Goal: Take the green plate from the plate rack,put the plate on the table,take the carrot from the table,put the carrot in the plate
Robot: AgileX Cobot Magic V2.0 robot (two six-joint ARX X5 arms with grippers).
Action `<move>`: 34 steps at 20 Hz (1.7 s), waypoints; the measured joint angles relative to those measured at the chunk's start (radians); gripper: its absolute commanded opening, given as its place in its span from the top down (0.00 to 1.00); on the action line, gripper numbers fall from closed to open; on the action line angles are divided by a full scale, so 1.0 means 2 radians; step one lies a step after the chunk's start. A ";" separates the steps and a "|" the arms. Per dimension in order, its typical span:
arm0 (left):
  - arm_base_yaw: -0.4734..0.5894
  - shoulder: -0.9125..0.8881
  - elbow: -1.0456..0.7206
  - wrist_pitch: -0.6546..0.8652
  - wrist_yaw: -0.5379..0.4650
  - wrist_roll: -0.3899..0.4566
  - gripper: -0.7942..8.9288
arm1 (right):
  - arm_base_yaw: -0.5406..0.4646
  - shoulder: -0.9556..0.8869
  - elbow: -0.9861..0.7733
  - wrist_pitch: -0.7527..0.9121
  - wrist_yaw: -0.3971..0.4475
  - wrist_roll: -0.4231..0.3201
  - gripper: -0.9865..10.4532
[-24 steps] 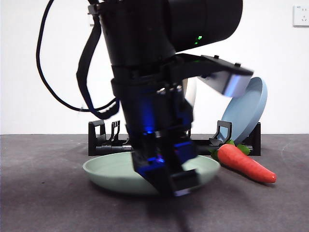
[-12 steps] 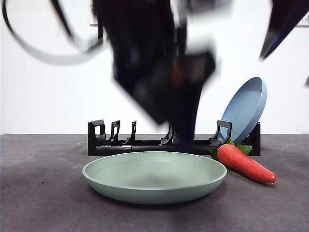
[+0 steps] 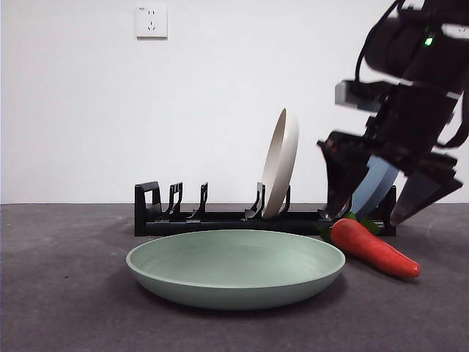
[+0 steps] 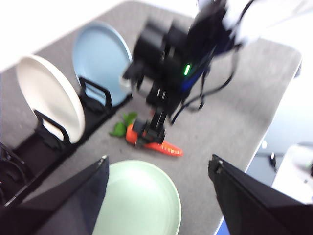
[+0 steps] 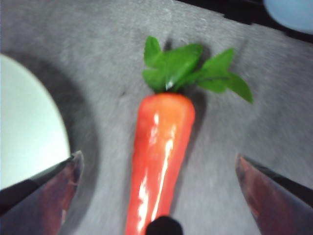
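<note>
Green plate [image 3: 234, 270] bare beside carrot [image 3: 374, 248]

No text, label, brand, number or sign can be read in any of the views. No printing is seen on the green plate [image 3: 234, 271], the carrot [image 3: 374, 248] or the plate rack [image 3: 220, 218]. The wall socket [image 3: 151, 21] is shown as a plain white plate with slots only, and no marking can be made out on it. On the arm, only a small green light [image 3: 428, 41] is shown, without any legible lettering beside it.
</note>
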 measured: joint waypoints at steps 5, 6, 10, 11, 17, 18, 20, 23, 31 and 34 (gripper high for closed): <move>0.000 -0.019 0.000 -0.002 0.000 -0.012 0.56 | 0.009 0.041 0.000 0.032 0.015 0.016 0.53; 0.000 -0.019 0.000 -0.002 0.000 -0.014 0.56 | 0.011 0.050 0.000 0.032 0.021 0.018 0.57; 0.000 -0.019 0.000 -0.003 0.000 -0.014 0.56 | 0.014 0.061 0.000 0.036 0.029 0.023 0.81; 0.000 -0.019 0.000 -0.003 0.000 -0.014 0.56 | 0.014 0.061 0.000 0.037 0.028 0.024 0.88; 0.000 -0.019 0.000 -0.005 0.000 -0.014 0.56 | 0.019 0.035 0.000 0.028 0.027 0.034 0.93; 0.000 -0.019 0.000 -0.007 0.000 -0.014 0.56 | 0.026 0.011 0.000 0.028 0.027 0.039 0.93; 0.000 -0.019 0.000 -0.008 -0.009 -0.014 0.56 | 0.056 -0.040 0.001 0.028 0.025 0.047 0.93; 0.000 -0.019 0.000 -0.008 -0.013 -0.014 0.56 | 0.133 -0.052 0.003 0.036 0.023 0.064 0.93; 0.000 -0.019 0.000 -0.027 -0.013 -0.014 0.56 | 0.225 0.035 0.003 0.104 0.025 0.092 0.93; 0.000 -0.019 0.000 -0.028 -0.013 -0.014 0.56 | 0.223 0.076 0.003 0.103 0.026 0.095 0.93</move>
